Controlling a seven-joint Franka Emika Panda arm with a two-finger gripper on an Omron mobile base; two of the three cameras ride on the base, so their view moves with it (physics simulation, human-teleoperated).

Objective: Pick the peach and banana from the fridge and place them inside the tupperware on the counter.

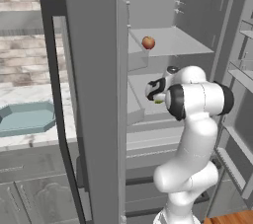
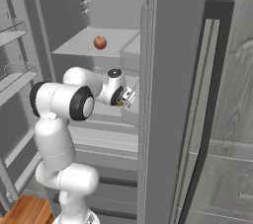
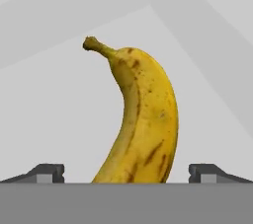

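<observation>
The light blue-grey octagonal tupperware [image 1: 27, 118] rests on the white marble tabletop [image 1: 34, 141]. Inside the tall grey fridge [image 1: 99, 94], the curved yellow banana [image 3: 143, 124] lies between the fingers [image 3: 38, 172], which stand fully apart. It is judged light, soft and easily bruised: grip mid-body, gently.

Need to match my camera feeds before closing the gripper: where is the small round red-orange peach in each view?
Left base view: small round red-orange peach on the upper pale grey fridge shelf, above the arm.
Right base view: peach on that shelf, upper left.
Hand view: not in it.
Shared landmark: that upper shelf.
</observation>
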